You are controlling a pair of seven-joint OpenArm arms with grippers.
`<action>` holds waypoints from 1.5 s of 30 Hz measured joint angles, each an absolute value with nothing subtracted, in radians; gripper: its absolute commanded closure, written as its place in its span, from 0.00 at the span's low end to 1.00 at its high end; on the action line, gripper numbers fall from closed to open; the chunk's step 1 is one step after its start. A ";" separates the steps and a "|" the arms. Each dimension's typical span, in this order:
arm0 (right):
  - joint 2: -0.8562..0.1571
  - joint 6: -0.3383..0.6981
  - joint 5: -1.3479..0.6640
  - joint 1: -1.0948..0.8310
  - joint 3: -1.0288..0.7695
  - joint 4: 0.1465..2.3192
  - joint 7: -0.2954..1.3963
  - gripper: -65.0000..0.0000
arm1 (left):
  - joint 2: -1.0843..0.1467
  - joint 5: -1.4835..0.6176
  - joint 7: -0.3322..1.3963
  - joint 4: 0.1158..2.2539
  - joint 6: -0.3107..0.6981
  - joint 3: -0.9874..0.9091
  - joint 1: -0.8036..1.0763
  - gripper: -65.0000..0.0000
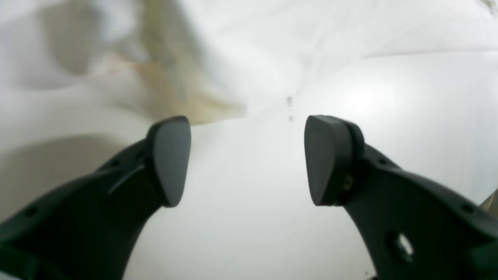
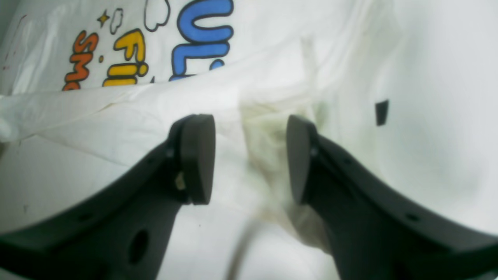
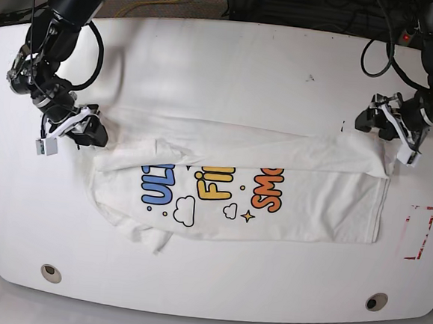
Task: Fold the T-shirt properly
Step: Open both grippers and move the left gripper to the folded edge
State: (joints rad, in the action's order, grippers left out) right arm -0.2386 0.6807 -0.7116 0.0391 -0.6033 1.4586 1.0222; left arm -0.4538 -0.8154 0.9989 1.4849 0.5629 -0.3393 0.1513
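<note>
While the T-shirt [image 3: 274, 193] lies flat across the middle of the white table [image 3: 232, 58], its long axis running side to side with one long edge already turned over the print, each arm waits at one end of that fold. The right gripper [image 3: 91, 132] sits at the collar-and-sleeve end, jaws apart with bunched cloth just ahead of them but nothing pinched; the left gripper [image 3: 390, 131] hovers at the hem corner, jaws also wide and empty. Around them the tabletop is bare apart from a red-marked patch [image 3: 419, 232] near the hem, with cables [image 3: 318, 12] along the far edge.
</note>
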 measured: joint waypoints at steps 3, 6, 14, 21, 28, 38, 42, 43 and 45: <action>-0.237 0.681 -0.711 0.039 -0.602 1.458 1.022 0.58 | -0.427 -0.775 1.007 1.437 0.577 -0.338 0.127 0.35; -0.238 0.681 -0.713 0.039 -0.602 1.458 1.022 0.58 | -0.414 -0.766 0.996 1.389 0.577 -0.340 0.097 0.35; -0.237 0.681 -0.712 0.039 -0.602 1.458 1.022 0.58 | -0.403 -0.767 0.990 1.351 0.577 -0.344 0.062 0.35; -0.237 0.681 -0.714 0.039 -0.602 1.458 1.022 0.58 | -0.380 -0.768 1.002 1.318 0.577 -0.347 0.030 0.69; -0.236 0.681 -0.713 0.039 -0.602 1.458 1.022 0.58 | -0.383 -0.768 0.995 1.316 0.574 -0.347 0.014 0.90; -0.236 0.681 -0.712 0.039 -0.602 1.458 1.022 0.58 | -0.387 -0.762 1.004 1.473 0.562 -0.347 0.018 0.94; -0.236 0.681 -0.713 0.039 -0.602 1.458 1.022 0.58 | -0.388 -0.775 0.996 1.536 0.480 -0.347 0.002 0.93; -0.236 0.681 -0.713 0.039 -0.602 1.458 1.022 0.58 | -0.388 -0.773 1.002 1.537 0.462 -0.344 -0.009 0.93; -0.236 0.681 -0.713 0.039 -0.602 1.458 1.021 0.58 | -0.388 -0.760 1.010 1.532 0.447 -0.340 -0.036 0.93</action>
State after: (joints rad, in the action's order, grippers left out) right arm -0.2356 0.6811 -0.7128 0.0395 -0.6022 1.4578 1.0214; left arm -0.3878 -0.7601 1.0100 1.5322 0.4469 -0.3405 -0.0364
